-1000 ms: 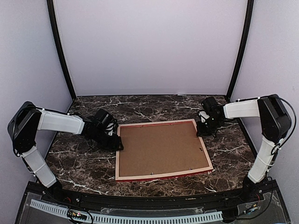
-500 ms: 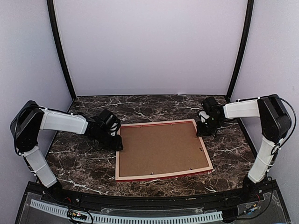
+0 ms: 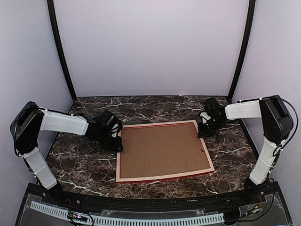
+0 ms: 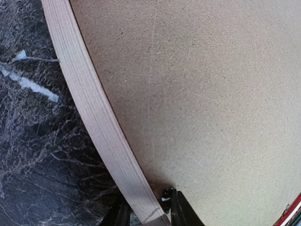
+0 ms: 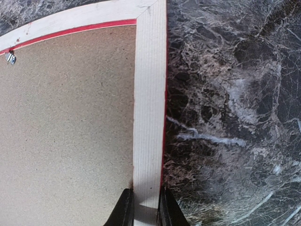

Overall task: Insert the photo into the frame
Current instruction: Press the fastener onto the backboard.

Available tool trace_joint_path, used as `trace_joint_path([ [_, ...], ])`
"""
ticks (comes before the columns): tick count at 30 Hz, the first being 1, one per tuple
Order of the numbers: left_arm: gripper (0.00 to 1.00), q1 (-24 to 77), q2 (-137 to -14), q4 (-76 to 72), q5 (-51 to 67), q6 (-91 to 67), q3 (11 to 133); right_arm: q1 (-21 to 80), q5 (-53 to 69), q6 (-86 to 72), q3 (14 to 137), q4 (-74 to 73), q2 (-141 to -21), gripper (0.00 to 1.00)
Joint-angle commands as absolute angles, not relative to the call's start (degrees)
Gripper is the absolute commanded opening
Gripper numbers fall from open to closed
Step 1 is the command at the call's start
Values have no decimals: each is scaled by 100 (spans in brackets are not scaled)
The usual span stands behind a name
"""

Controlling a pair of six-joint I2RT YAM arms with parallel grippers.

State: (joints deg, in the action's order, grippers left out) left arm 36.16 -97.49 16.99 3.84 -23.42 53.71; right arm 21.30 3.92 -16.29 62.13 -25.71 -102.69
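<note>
**Frame** (image 3: 164,177): Lies flat at mid-table between your two arms. The pale wood back is uppermost, and the red front shows only as a thin line along the edges. Judged to be face down so that it can be loaded from behind.

**Backing board** (image 3: 162,150): Plain brown. It sits inside the rails and fills the whole opening.

**Photo**: Not in view in any picture. It may lie beneath the board, but you cannot confirm this, so treat progress on the task as unverified.

**Right gripper** (image 5: 145,207): Set on the right rail near the far right corner. One finger (image 5: 123,209) is on the board side and the other on the table side, with the rail pinched between them. Judged to be a steadying hold that keeps the frame from sliding.

**Left gripper** (image 4: 148,216): Astride the left rail, towards its far end, with one finger on each side. A small dark metal tab shows at the inner finger (image 4: 181,212). You cannot tell whether the rail is gripped or merely flanked.

**Table** (image 3: 84,165): Dark veined marble, bare where it shows around the frame.

**Metal tab** (image 5: 10,57): Another sits at the inner edge of the far rail. It is too small to tell whether it is turned over the board.

**Cut off**: Both wrist views crop the fingers at the lower edge. In the overhead view the arms hide the contact points.
</note>
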Motion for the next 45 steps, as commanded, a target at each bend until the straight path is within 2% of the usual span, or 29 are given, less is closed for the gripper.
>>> trace_joint_path([
  [1,23,3630,-9984,2375,118,-1920,5192,2144,554,-1564,6165,-2663,-10523,15],
  [5,24,3646,-9933,2343,70,-1911,5218,2145,571,-1556,6158,-2660,-10543,15],
  [10,40,3645,-9784,2178,448,-1965,5252,2145,589,-1556,6132,-2654,-10535,15],
  [14,49,3647,-9695,2112,664,-2008,5304,2145,598,-1564,6114,-2638,-10518,15],
  [26,55,3662,-9612,2148,924,-2214,5152,2140,582,-1595,6099,-2611,-10435,17],
  [30,51,3708,-9561,2161,984,-2313,5066,2145,554,-1600,6121,-2627,-10428,19],
  [36,38,3731,-9600,2157,1072,-2525,5030,2142,524,-1601,6177,-2654,-10437,22],
  [45,29,3748,-9706,2046,942,-3116,5076,2145,416,-1674,6161,-2658,-10195,47],
])
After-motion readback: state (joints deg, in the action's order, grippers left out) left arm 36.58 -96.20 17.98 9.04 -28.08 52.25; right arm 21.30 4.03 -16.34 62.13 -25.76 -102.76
